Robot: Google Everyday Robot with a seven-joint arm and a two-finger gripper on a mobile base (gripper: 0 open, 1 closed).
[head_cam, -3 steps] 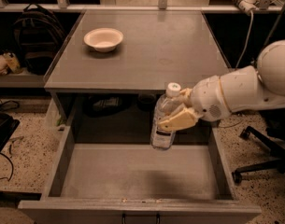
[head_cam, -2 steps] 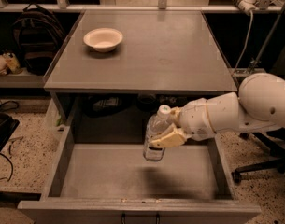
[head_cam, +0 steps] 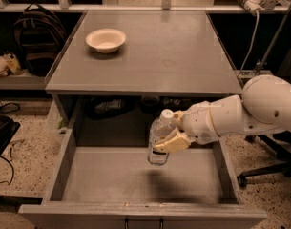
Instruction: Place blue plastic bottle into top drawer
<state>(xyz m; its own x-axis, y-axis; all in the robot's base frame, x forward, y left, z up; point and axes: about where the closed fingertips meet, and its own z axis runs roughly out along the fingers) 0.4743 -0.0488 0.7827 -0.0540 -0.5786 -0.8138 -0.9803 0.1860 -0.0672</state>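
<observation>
Clear, faintly bluish plastic under a white cap: the blue plastic bottle [head_cam: 158, 142], held nearly upright with the cap tipped slightly toward the arm, inside the span of the top drawer [head_cam: 64, 161] and above its bare grey floor. Not resting on that floor, judging by the shadow lying apart below the base. Clamped at mid-body by the gripper [head_cam: 170, 143], tan fingers [head_cam: 177, 140] closed round the label zone from the right, reaching in over the right-hand drawer wall. Gripped at the middle probably to leave the base free for a flat set-down and to stop the tall body from swinging. Positioned right of centre, clear of every wall, likely for room to stand or tip without snagging. Drawer drawn well out from under the grey table [head_cam: 183, 56], hence open from above. Sitting on the tabletop at the far left: white bowl [head_cam: 106, 40], well apart from the work and no part of the job.

Counted: one bottle, one cap, one open drawer with one small dark handle [head_cam: 142, 222] at the front edge, one bowl, one arm, one gripper. Judged close to done: lowering and release not yet made.
</observation>
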